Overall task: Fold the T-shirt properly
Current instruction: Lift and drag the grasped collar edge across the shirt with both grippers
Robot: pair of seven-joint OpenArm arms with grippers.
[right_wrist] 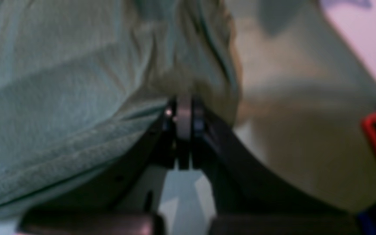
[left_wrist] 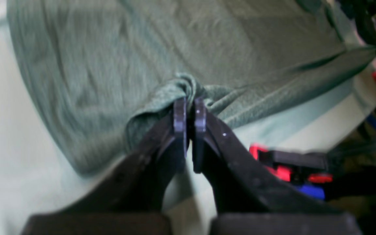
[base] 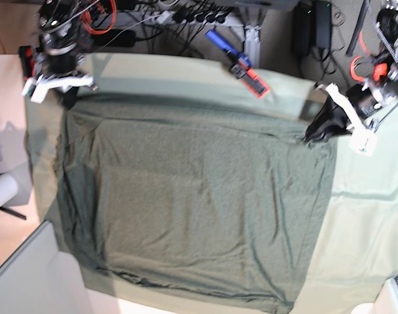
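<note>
Both far corners pinched: left claw (left_wrist: 190,109) and right claw (right_wrist: 184,112) each clamp T-shirt (base: 192,196) fabric; shirt lies flat across the surface (base: 376,216). Next, you carry both corners evenly toward 6 o'clock, keeping the fold square.

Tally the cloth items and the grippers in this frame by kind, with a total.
T-shirt, dark olive-green: 1
Pale sage-green sheet under it: 1
Grippers shut on the T-shirt: 2, the left gripper and the right gripper
Total: 4
</note>
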